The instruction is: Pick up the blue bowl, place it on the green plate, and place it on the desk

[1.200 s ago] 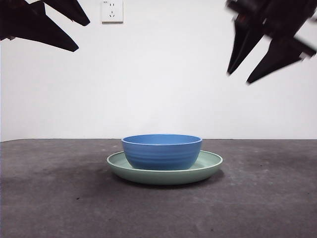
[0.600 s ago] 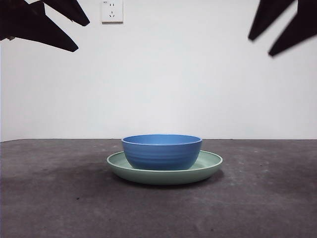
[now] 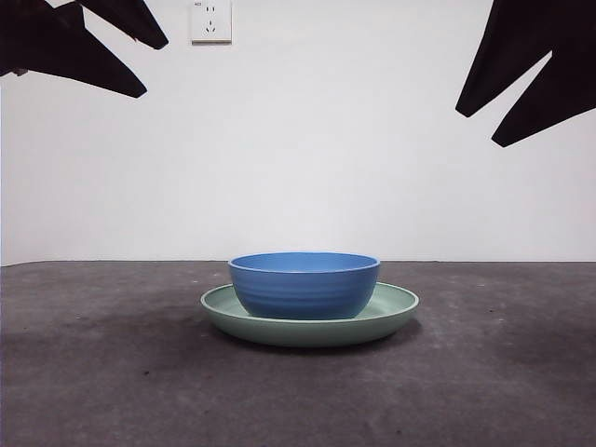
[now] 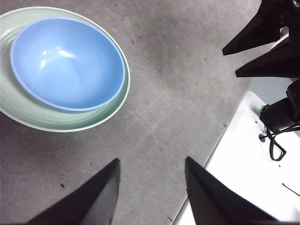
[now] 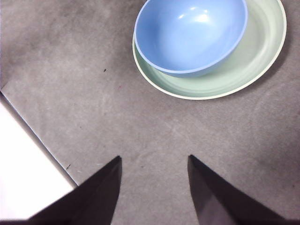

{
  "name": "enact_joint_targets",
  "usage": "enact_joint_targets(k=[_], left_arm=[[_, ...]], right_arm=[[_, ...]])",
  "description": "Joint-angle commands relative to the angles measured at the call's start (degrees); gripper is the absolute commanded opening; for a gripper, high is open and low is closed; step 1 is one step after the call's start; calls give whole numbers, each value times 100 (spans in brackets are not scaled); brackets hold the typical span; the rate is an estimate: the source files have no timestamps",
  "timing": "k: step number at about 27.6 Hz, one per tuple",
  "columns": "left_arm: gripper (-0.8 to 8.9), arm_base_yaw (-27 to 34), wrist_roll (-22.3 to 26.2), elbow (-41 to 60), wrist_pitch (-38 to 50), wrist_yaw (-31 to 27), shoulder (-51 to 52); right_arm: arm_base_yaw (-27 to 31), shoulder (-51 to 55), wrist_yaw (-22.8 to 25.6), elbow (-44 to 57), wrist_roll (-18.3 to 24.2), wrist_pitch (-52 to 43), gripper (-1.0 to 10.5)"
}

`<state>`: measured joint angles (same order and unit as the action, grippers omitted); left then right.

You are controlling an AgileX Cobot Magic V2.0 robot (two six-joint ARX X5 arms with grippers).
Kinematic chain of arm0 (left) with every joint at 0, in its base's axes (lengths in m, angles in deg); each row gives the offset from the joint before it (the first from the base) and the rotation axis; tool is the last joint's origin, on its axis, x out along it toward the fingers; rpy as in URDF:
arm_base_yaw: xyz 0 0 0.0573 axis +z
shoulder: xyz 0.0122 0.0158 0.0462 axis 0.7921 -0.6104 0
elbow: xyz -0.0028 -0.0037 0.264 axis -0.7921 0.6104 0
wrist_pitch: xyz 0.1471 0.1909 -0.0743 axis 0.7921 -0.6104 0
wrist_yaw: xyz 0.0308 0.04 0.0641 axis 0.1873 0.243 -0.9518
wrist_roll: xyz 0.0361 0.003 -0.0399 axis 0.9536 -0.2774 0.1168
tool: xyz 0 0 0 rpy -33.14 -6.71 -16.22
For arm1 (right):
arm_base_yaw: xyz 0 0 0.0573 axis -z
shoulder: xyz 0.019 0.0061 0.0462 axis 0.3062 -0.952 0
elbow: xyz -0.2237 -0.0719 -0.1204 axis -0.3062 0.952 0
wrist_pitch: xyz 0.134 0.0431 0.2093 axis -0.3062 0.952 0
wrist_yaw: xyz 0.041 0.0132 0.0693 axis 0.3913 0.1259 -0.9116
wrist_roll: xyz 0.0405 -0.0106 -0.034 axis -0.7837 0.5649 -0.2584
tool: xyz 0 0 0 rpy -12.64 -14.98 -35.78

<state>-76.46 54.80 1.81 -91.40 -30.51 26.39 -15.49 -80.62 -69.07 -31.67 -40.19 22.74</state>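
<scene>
Low in the front view, the desk [image 3: 112,372] fills the near ground, and at the lower centre sits the plate [image 3: 396,305] with the bowl [image 3: 304,287] standing upright inside it, a little off centre toward the plate's left rim. Beyond them is a white wall with one socket [image 3: 210,20] at the top, left of centre. High at the upper left corner hangs the left gripper [image 3: 140,65], and at the upper right the right gripper [image 3: 484,116], both well above and apart from the dishes. Each wrist view shows its own jaws spread wide with nothing between them; the left gripper [image 4: 152,168] and right gripper [image 5: 154,166] look down on bare desk, with the bowl [image 4: 68,63] and plate [image 4: 28,119] off to one side. Judging by this, the bowl is already on the plate and the plate is on the desk. The risks I see: a jaw coming down on the bowl's thin rim could slip on the glossy inside; a shallow grip could let the bowl tilt and drop back, knocking the plate; lifting off centre could drag the plate along the desk; and with both arms high on either side of the dishes, they could clash if both descend. The count: one bowl, one plate, one desk, one socket, two grippers.
</scene>
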Motion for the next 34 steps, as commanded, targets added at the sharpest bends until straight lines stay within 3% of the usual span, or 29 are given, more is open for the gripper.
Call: enact_joint_targets(k=[1, 8, 9, 11, 12, 34], left_arm=[[218, -31, 28, -52, 20, 28, -20], [204, -31, 28, -52, 24, 28, -20], [169, -31, 28, -52, 24, 28, -20], [28, -31, 28, -55, 28, 28, -20], [11, -31, 28, -52, 28, 26, -20], [15, -31, 28, -55, 44, 26, -20]], right_arm=[[-42, -28, -15, -59, -39, -48, 224], [-42, -28, -11, -59, -35, -48, 222], [-42, -28, -13, -59, -33, -48, 197], [-42, -28, -9, -59, -33, -48, 40], [-42, -28, -4, -59, -26, -50, 5], [-42, -28, 7, -61, -28, -199, 12]])
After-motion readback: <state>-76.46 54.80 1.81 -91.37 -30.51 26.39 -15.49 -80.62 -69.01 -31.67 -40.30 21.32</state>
